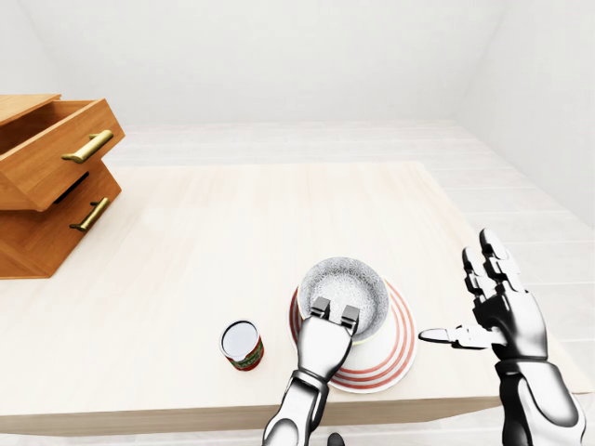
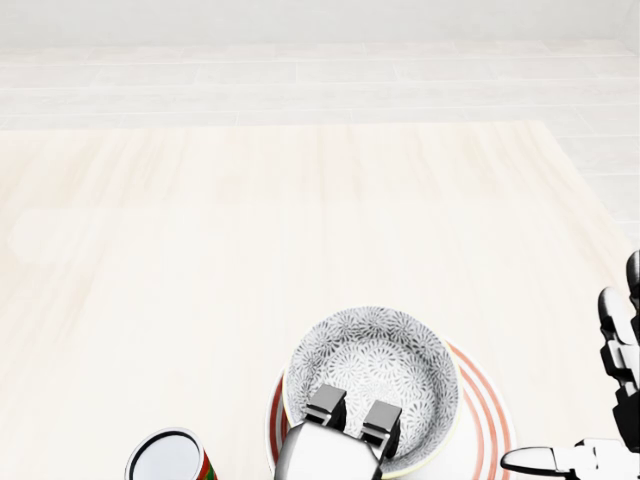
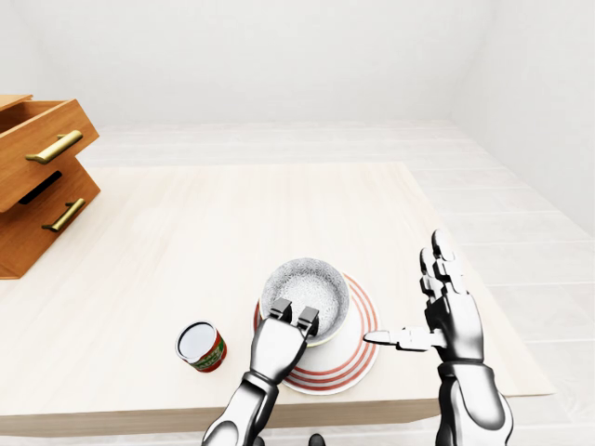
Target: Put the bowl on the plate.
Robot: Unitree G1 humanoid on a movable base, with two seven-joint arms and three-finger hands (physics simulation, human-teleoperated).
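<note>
A grey patterned bowl point(image 2: 375, 358) sits on a white plate with red rings point(image 2: 490, 425), near the bottom edge of the table in the head view. My left hand point(image 2: 352, 412) reaches in from below. Two of its fingers point(image 2: 327, 405) hook over the bowl's near rim into the inside, shut on the rim; the thumb is hidden. My right hand point(image 1: 488, 302) hovers open to the right of the plate, palm toward it, fingers spread upward and thumb point(image 1: 442, 334) pointing left, touching nothing.
A red and green can with a white lid point(image 1: 242, 344) stands left of the plate. A wooden chest point(image 1: 51, 177) with its top drawer pulled out sits at the table's left side. The table's right edge point(image 1: 507, 279) runs beside my right hand.
</note>
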